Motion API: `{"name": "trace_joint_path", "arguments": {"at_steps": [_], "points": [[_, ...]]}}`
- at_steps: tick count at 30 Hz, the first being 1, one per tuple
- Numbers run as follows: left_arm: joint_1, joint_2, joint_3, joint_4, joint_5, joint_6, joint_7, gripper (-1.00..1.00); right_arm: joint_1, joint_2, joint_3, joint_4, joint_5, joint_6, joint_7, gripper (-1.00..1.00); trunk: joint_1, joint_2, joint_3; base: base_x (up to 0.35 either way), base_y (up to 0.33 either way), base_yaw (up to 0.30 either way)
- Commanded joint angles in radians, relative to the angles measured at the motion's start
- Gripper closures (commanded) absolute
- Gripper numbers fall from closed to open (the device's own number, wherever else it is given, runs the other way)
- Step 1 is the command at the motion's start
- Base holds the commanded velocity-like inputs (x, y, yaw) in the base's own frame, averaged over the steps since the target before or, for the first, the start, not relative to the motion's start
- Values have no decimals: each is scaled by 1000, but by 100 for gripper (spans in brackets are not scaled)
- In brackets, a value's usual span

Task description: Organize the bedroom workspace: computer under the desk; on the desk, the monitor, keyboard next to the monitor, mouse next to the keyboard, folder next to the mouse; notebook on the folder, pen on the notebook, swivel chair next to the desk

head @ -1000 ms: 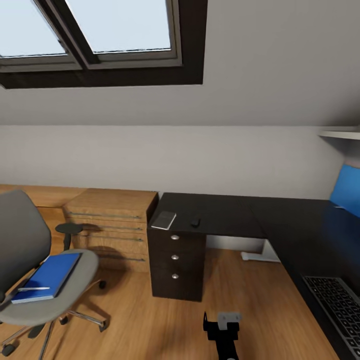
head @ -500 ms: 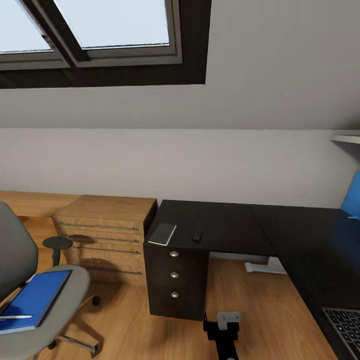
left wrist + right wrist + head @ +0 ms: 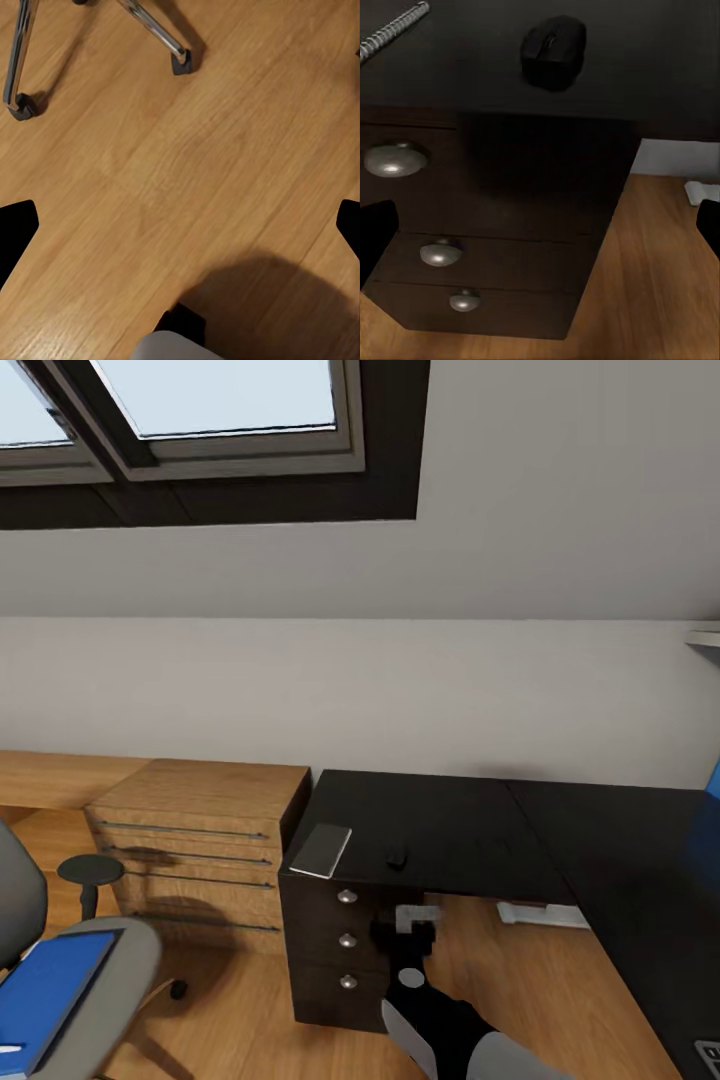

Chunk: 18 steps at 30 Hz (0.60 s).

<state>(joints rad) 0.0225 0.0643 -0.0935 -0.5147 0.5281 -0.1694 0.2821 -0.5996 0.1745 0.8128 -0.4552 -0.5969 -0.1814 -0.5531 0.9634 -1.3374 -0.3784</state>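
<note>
The black desk [image 3: 470, 825] runs from its dark drawer unit [image 3: 340, 940] off to the right. Near the desk's left end lie the grey notebook [image 3: 320, 850] and the tiny black mouse [image 3: 397, 855]. My right gripper [image 3: 405, 932] hangs open in front of the drawer unit, below the mouse. The right wrist view looks down at the mouse [image 3: 553, 49] and the notebook's spiral edge [image 3: 390, 34], with that gripper [image 3: 540, 225] empty. At the lower left the swivel chair [image 3: 110, 970] holds the blue folder [image 3: 45, 995]. My left gripper [image 3: 180, 225] is open above the wood floor.
A light-wood chest of drawers [image 3: 190, 840] stands left of the desk against the wall. The chair's chrome legs and castors [image 3: 182, 61] rest on the floor near my left gripper. A keyboard corner [image 3: 708, 1055] peeks in at the lower right. Skylights [image 3: 200, 400] sit overhead.
The camera has moved nearer the desk's left end, pushing the chair and keyboard toward the picture's edges. My right arm has risen from the bottom edge to in front of the drawers.
</note>
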Motion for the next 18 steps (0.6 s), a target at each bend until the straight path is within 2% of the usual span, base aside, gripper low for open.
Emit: {"name": "trace_joint_path", "arguments": {"at_steps": [1, 3, 4, 5, 7, 10, 11, 13, 18], "points": [[0, 1, -8, -2, 9, -4, 8, -100, -19, -1, 8, -60, -11, 70, -21, -100, 0, -1, -1, 39, 0, 0], [0, 1, -8, -2, 9, -3, 8, -100, -46, -2, 7, -96, -11, 136, -30, -100, 0, -1, -1, 23, 0, 0], [0, 1, -8, -2, 9, -4, 8, -100, -82, -3, 3, -112, -12, 197, -36, -100, 0, -1, -1, 10, 0, 0], [0, 1, -8, -2, 9, -3, 8, -100, -95, -3, 0, -114, -13, 216, -37, -100, 0, -1, -1, 8, 0, 0], [0, 0, -8, -2, 9, -4, 8, -100, -143, -4, -24, -110, -15, 277, -38, -100, 0, -1, -1, 4, 0, 0], [0, 1, -8, -2, 9, -4, 8, -100, -183, -3, -64, -88, -15, 314, -36, -100, 0, -1, -1, 13, 0, 0], [0, 0, -8, -2, 9, -5, 8, -100, -211, -3, -86, -65, -16, 336, -35, -100, 0, -1, -1, 165, 0, 0], [0, 0, -8, -2, 9, -7, 7, -100, -243, -3, -104, -26, -18, 357, -31, -100, 0, -1, -1, 255, 0, 0], [0, -2, -9, -3, 10, -7, 6, -100, -254, -3, -110, 44, -21, 360, -4, -100, 0, -1, -1, 317, 0, 0]]}}
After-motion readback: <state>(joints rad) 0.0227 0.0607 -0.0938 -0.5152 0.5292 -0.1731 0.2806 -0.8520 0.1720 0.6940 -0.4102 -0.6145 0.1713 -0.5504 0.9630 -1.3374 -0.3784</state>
